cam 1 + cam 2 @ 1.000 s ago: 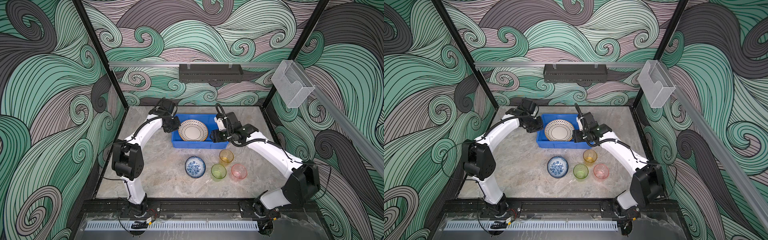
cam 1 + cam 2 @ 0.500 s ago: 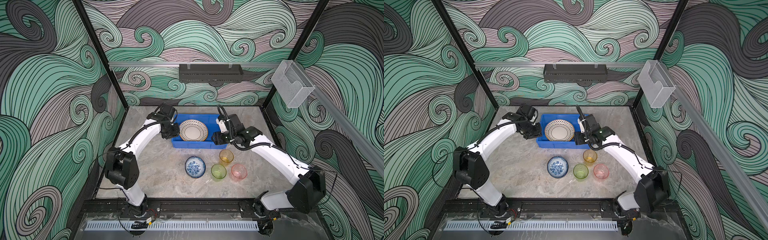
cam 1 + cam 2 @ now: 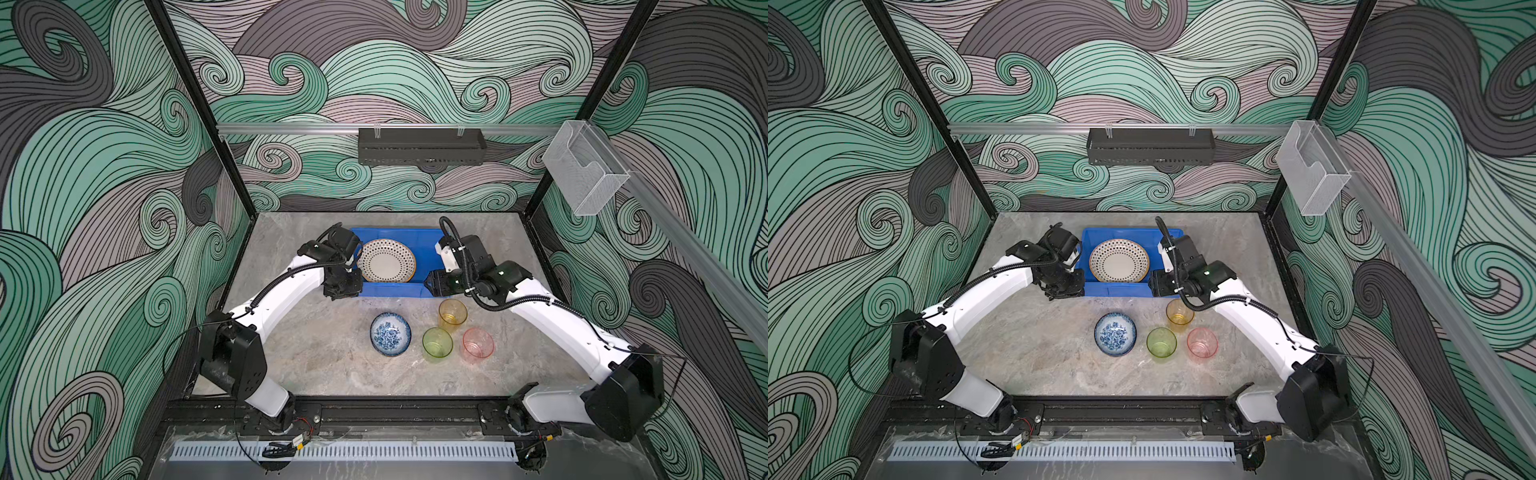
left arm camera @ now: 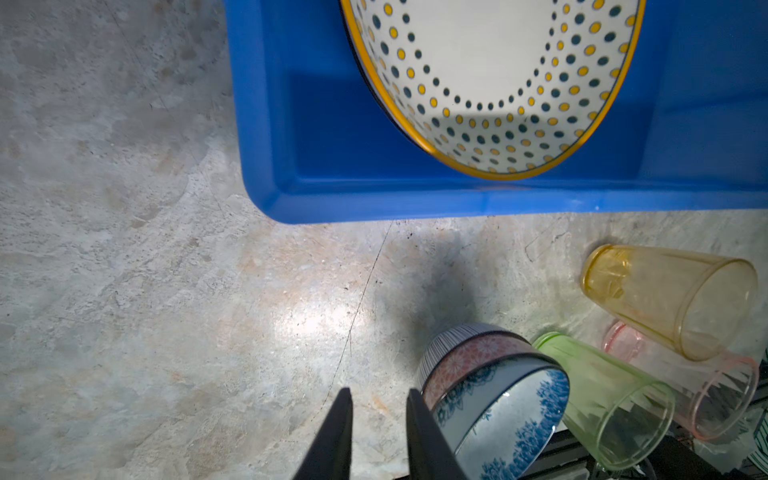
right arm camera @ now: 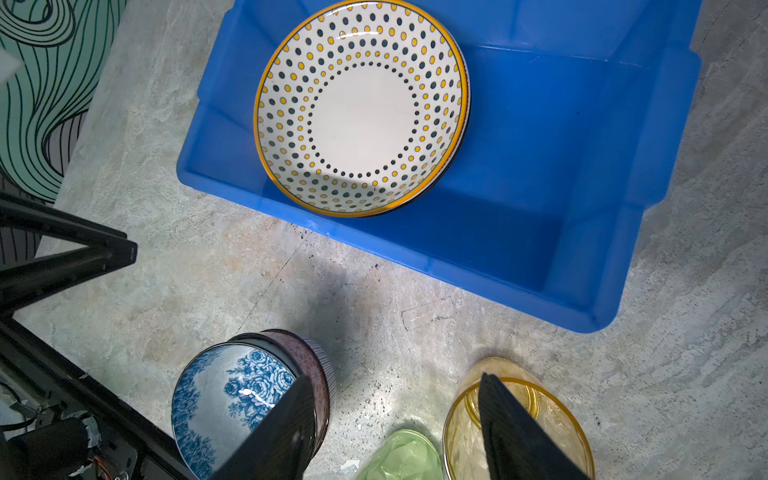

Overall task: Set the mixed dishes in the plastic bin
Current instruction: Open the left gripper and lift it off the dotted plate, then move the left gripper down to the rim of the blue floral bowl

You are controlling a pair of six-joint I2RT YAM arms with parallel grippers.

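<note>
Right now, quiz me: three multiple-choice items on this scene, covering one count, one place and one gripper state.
1. How many cups stand on the table?
A two
B three
C four

2. Where is the dotted plate?
A in the blue bin
B on the table
C across the cups

3. The right gripper is:
A open and empty
B shut on a cup
C shut on the plate

Answers:
1 B: one orange, one green, one pink.
2 A: blue walls surround it.
3 A: fingers apart, nothing between.
</note>
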